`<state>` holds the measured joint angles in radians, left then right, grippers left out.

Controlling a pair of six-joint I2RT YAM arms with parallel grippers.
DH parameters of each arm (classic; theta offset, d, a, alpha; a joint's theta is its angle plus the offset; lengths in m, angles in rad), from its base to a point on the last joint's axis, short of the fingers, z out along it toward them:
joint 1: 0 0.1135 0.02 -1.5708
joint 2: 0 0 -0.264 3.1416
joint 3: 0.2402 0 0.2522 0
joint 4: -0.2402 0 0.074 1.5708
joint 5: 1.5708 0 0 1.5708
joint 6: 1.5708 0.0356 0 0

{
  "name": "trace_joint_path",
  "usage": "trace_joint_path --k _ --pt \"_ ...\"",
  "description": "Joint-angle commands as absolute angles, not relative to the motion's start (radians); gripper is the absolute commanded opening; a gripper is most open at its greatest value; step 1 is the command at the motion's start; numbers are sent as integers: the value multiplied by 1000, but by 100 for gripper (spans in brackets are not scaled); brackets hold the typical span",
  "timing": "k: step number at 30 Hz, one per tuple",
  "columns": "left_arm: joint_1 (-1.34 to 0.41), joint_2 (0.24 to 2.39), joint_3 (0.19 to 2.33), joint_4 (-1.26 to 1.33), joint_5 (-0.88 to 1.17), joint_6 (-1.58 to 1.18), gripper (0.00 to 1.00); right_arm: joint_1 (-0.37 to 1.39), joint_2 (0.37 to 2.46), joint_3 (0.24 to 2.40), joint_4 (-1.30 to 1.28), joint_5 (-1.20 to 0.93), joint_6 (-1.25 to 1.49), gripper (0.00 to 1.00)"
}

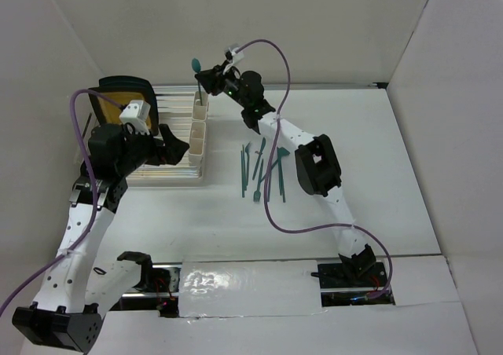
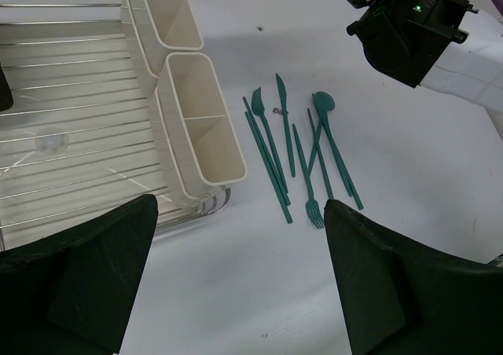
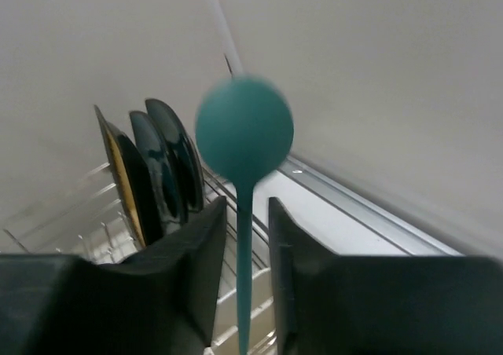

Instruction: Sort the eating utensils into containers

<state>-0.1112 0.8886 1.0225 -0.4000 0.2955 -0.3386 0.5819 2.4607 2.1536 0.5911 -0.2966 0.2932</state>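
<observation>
One spoon (image 3: pixel 244 127) stands in the far cup of the containers (image 1: pixel 198 135) with the right tool (image 3: pixel 246 206) slightly apart around it, the left tool (image 2: pixel 240 214) is wide apart and empty, and more utensils (image 2: pixel 299 151) wait beside the containers.

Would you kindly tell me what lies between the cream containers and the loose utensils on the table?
Only bare white table separates containers and utensils, seen in the left wrist view.

The left pincer (image 2: pixel 240 214) gapes wide; the right pincer (image 3: pixel 247 217) stands narrowly parted.

No legible text, labels or numbers anywhere in view.
</observation>
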Motion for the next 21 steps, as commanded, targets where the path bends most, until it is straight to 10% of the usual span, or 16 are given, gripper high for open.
trace_joint_path --k 1,7,21 --pt "-103 891 1029 -348 322 -316 100 574 2451 2197 631 -314 278 38" --pt "-103 862 1038 -354 301 -298 100 581 2358 2128 486 -310 262 76" --pt "-112 788 1000 -321 310 -270 100 560 1659 1584 -182 141 409 88"
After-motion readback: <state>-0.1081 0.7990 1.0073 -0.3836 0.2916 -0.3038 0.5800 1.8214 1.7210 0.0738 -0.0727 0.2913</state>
